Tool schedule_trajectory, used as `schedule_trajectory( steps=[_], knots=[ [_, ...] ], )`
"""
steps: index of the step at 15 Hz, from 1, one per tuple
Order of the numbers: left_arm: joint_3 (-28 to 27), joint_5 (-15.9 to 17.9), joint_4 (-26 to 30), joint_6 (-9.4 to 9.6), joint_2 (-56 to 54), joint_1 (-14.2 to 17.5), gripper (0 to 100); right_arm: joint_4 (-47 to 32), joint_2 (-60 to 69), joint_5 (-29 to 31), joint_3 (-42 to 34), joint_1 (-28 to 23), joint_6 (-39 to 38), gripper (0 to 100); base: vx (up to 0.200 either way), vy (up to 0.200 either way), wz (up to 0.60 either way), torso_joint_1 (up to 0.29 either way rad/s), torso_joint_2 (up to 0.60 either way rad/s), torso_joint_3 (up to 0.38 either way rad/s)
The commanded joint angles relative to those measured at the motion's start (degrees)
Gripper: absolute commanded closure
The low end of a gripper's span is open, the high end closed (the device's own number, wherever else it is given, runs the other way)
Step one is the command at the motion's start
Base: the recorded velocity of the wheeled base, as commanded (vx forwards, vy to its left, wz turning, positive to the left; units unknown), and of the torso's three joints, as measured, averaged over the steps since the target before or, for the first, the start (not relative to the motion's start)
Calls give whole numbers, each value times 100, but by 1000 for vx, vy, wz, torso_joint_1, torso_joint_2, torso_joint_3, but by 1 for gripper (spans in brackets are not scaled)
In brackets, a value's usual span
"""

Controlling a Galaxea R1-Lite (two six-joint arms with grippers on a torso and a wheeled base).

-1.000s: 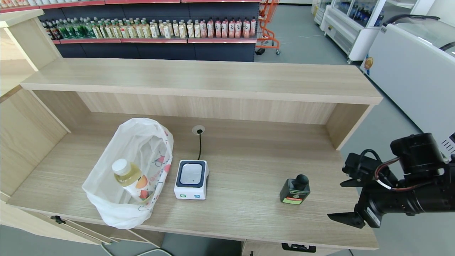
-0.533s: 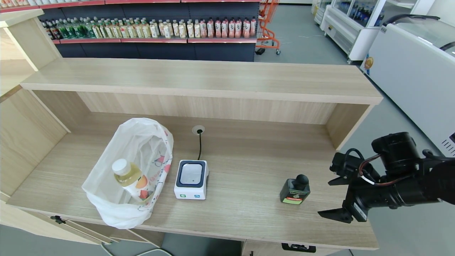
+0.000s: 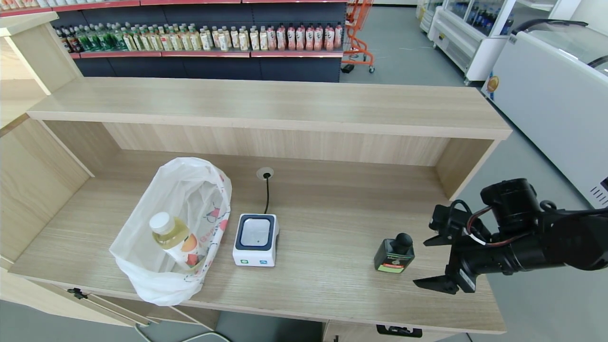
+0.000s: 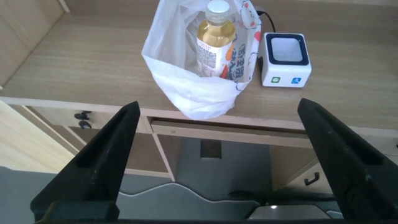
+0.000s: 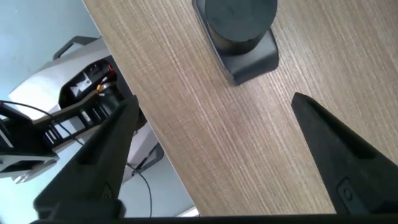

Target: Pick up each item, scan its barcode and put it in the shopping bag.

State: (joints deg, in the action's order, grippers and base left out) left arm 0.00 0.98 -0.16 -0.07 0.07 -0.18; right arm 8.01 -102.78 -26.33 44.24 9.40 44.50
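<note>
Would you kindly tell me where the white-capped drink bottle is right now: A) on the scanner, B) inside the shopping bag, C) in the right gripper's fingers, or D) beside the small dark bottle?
B: the white-capped drink bottle sits inside the shopping bag, to the left of the scanner.

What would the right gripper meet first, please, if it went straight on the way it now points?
Probably the small dark bottle. It stands on the counter just ahead of the open right gripper, and the wrist view shows it lined up between the fingers. Depth is unclear, so the gripper's height relative to the bottle is uncertain.
</note>
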Motion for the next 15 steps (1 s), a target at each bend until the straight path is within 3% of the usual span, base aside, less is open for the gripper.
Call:
schedule_trajectory(
  steps=[1, 6, 11, 12, 15],
  knots=[
    [0, -1, -2, -1, 1, 1, 0, 16, -199, -4, 15, 80, 15, 100, 0, 0, 0, 0, 0, 0],
    [0, -1, -2, -1, 1, 1, 0, 254, -445, -21, 32, 238, 59, 100, 0, 0, 0, 0, 0, 0],
    [0, -1, -2, -1, 1, 1, 0, 192, 294, -4, -91, 238, 217, 100, 0, 0, 0, 0, 0, 0],
    [0, -1, -2, -1, 1, 1, 0, 183, 504, -4, -161, 194, 217, 0, 0, 0, 0, 0, 0, 0],
    [0, -1, -2, -1, 1, 1, 0, 201, 636, 32, -161, 9, 235, 0, 0, 0, 0, 0, 0, 0]
  ],
)
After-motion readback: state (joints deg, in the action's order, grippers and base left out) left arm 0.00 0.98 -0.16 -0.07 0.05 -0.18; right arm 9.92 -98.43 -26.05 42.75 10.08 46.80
